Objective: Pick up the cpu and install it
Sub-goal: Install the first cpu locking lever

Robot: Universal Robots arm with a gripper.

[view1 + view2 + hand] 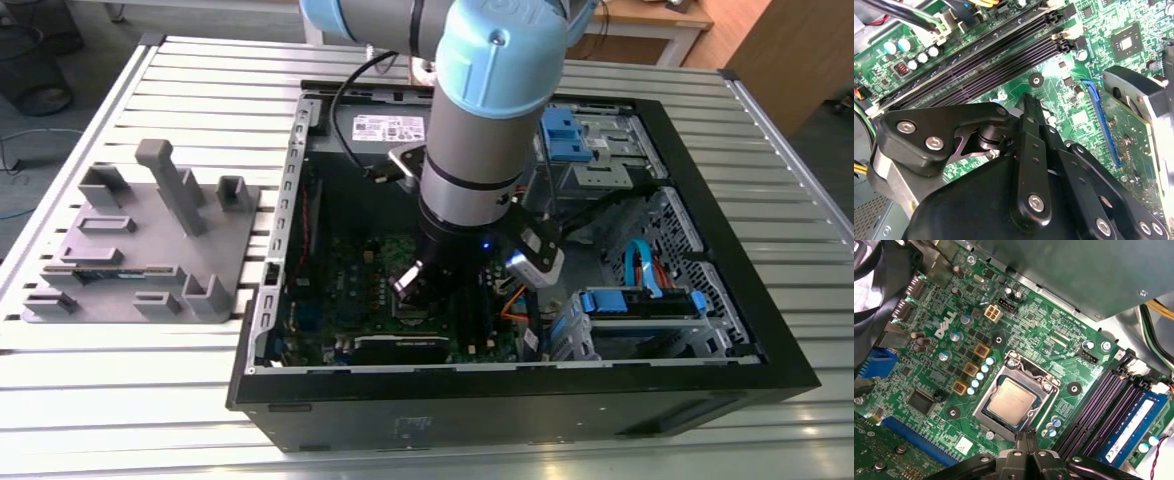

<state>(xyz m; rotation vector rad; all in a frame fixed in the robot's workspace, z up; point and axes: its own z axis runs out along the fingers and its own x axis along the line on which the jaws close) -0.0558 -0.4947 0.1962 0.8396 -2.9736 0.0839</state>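
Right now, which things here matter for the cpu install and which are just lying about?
In the job:
cpu, lying in the socket
green board
gripper, just beside the socket

Just lying about:
grey holder beside the case
memory stick in its slot
blue drive brackets
orange cable

Your arm (pixel 474 130) stands near vertical with its wrist pointed straight down. The gripper (pixel 1025 436) hangs at its lower end; in both wrist views, its two black fingers (pixel 1030 131) are pressed together at the tips, clamping nothing.
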